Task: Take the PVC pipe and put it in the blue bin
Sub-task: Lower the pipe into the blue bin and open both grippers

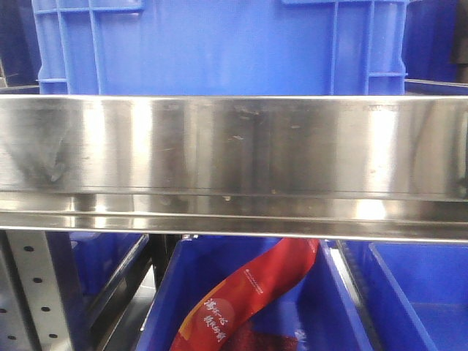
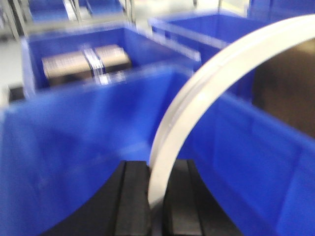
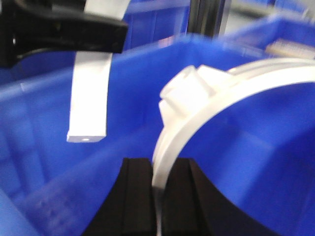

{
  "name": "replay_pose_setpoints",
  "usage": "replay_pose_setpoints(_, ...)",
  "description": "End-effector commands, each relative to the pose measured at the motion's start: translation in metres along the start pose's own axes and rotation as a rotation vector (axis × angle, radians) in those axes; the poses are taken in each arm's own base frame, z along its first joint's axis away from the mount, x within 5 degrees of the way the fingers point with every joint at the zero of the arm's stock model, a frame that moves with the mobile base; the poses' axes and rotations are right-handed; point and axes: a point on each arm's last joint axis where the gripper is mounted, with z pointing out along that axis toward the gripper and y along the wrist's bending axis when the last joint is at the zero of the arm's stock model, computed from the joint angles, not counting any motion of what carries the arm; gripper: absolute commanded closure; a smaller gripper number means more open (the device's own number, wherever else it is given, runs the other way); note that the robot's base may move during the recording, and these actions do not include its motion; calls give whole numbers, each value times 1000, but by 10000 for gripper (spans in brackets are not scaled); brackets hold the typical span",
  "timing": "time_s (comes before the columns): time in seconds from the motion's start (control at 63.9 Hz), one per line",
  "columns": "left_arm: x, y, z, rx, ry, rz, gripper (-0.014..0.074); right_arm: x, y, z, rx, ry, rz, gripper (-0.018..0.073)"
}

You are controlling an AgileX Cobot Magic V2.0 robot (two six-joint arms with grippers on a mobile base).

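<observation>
PVC pipe (image 2: 170,142), white and curved, arches over the blue bin (image 2: 74,147), its near end clamped between the left gripper's (image 2: 156,196) black jaws. Further right, the right gripper (image 3: 156,196) is likewise closed on curved white PVC pipe, above the bin's inside.

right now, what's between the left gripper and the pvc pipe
Nothing. In the left wrist view the PVC pipe sits pinched directly in the left gripper, with the blue bin behind it.
</observation>
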Motion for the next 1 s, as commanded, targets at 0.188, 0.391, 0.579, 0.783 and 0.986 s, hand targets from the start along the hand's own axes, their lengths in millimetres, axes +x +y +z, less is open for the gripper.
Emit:
replay_pose_setpoints(0.188,-5,1,-4,2,-17,-19,285,-7,0,-4,4,-34,-10,320)
replay_pose_setpoints(0.391,-4,1,-4,3,1,-19,274,-8,0,-4,6,-44,-10,326)
replay_pose_setpoints(0.579,-15,-1,-24,19,-40,-46,466,-22,1,-28,11,-129,-14,389)
replay_pose_setpoints(0.783,-20,0,-42,10,-33,-27,707,-27,1,-41,14,-164,-16,727)
replay_pose_setpoints(0.986,-20,10,-63,-23,-12,-57,707,-31,-9,-61,51,-186,16,727)
